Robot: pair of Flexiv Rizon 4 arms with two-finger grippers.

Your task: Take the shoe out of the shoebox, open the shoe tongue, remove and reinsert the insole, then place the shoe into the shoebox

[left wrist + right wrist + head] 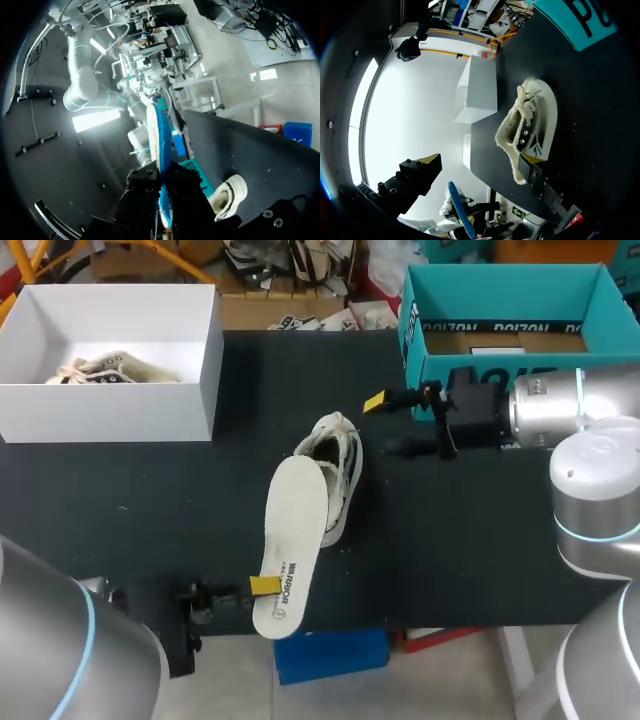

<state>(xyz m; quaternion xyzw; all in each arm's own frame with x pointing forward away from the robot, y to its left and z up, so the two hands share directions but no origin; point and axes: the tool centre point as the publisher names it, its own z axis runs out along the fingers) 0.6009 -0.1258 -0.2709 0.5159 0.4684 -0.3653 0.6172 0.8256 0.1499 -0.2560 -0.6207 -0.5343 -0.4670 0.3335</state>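
Black is the table, and it bears two boxes: a white rectangular cardboard shoebox at the far left and a teal open cardboard box at the far right.

There are two cream canvas lace-up shoes. One shoe lies on the table's middle, between the boxes, with its mouth open. A second shoe lies inside the white shoebox.

There is one long white insole with a blue underside. The left gripper clamps it near its heel end at the table's front edge. In the left wrist view the insole stands edge-on between that gripper's dark fingers, pressed from both sides. In the head view its toe end overlaps the shoe on the table; whether they touch I cannot tell.

The right gripper hangs just in front of the teal box, beside the shoe and apart from it. Its two fingers are spread wide with nothing between them. In the right wrist view the shoe lies ahead of it, the white shoebox beyond.
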